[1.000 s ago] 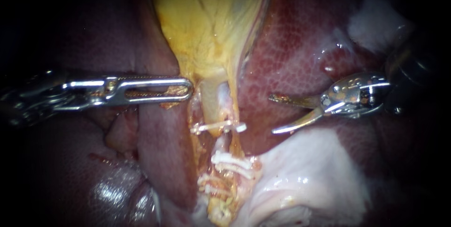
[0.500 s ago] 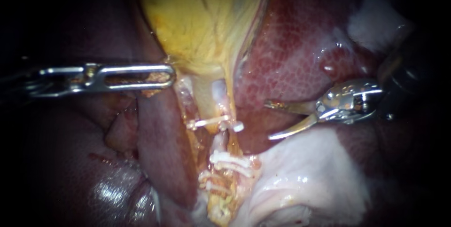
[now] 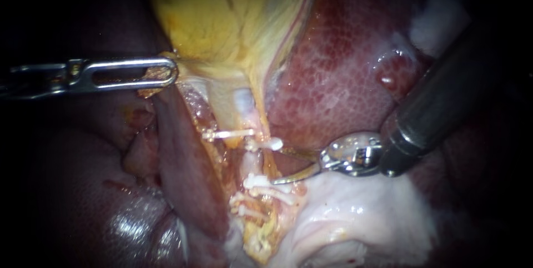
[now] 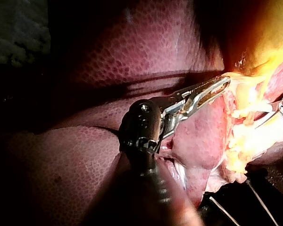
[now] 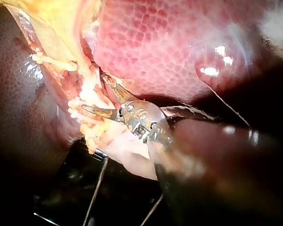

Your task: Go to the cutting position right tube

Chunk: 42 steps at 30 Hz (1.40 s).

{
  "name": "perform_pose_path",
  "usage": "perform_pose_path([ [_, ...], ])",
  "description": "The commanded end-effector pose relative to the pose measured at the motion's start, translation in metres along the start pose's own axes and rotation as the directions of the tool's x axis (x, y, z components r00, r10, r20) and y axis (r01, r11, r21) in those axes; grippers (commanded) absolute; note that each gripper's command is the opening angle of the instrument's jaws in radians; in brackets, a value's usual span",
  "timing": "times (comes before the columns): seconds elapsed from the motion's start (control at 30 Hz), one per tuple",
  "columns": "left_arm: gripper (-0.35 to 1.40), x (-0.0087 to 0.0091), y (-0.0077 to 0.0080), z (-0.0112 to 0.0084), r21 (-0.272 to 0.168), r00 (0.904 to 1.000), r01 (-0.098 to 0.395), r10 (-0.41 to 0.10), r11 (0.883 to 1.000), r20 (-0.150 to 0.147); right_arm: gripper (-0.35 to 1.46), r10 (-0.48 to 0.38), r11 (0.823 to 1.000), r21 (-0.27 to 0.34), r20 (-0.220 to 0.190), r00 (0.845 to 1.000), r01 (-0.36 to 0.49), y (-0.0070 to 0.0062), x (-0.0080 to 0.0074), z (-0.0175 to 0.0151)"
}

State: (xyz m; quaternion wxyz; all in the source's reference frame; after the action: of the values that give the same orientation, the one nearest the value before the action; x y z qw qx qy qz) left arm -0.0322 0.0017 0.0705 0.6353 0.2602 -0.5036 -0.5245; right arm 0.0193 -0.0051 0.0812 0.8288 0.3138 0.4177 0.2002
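My left instrument (image 3: 165,72) comes in from the left, its jaws shut on the lower edge of the yellow gallbladder (image 3: 233,18), which it holds stretched leftward. Below the gallbladder the pale right tube (image 3: 251,160) runs down between an upper white clip (image 3: 267,145) and lower white clips (image 3: 266,183). My right instrument (image 3: 277,165) has thin curved jaws that stand open, with their tips just right of that stretch of tube. The right wrist view shows those open jaws (image 5: 93,92) against the yellow tissue beside the clips (image 5: 52,60). Whether they touch the tube I cannot tell.
Dark red liver (image 3: 344,68) lies right of the gallbladder and behind my right instrument's shaft (image 3: 438,96). A liver lobe (image 3: 183,151) stands left of the tubes. Pale white tissue (image 3: 361,212) sits under my right instrument. Another clip (image 3: 225,134) crosses the left tube.
My left instrument has pulled the gallbladder's edge left and upward. My right instrument has come down and leftward, jaws still open, from over the liver to beside the right tube.
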Motion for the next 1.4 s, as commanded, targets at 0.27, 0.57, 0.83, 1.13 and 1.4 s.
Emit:
perform_pose_path([
  [0.27, -0.35, 0.0000, 0.0001, 0.0000, -0.001, 1.0000, 0.000, 0.000, 1.000, 0.000, 1.43, 0.016, 0.999, 0.042, -0.023, 1.000, -0.015, -0.0008, 0.0007, 0.0009],
  [0.57, -0.35, -0.0002, 0.0010, 0.0002, 0.000, 1.0000, 0.000, 0.000, 1.000, 0.000, 1.35, 0.027, 0.988, 0.150, -0.024, 0.999, -0.023, -0.0026, 0.0019, 0.0024],
  [0.83, -0.35, -0.0002, 0.0009, 0.0003, -0.001, 1.0000, 0.000, 0.000, 1.000, 0.001, 1.33, 0.027, 0.987, 0.158, -0.030, 0.999, -0.022, -0.0025, 0.0029, 0.0039],
  [1.13, -0.35, -0.0002, 0.0008, 0.0004, -0.002, 1.0000, 0.000, 0.000, 1.000, 0.001, 1.33, 0.027, 0.987, 0.157, -0.030, 0.999, -0.022, -0.0024, 0.0031, 0.0042],
  [1.4, -0.35, -0.0002, 0.0007, 0.0004, -0.003, 1.0000, 0.001, -0.001, 1.000, 0.002, 1.33, 0.027, 0.987, 0.157, -0.030, 0.999, -0.022, -0.0024, 0.0031, 0.0042],
])
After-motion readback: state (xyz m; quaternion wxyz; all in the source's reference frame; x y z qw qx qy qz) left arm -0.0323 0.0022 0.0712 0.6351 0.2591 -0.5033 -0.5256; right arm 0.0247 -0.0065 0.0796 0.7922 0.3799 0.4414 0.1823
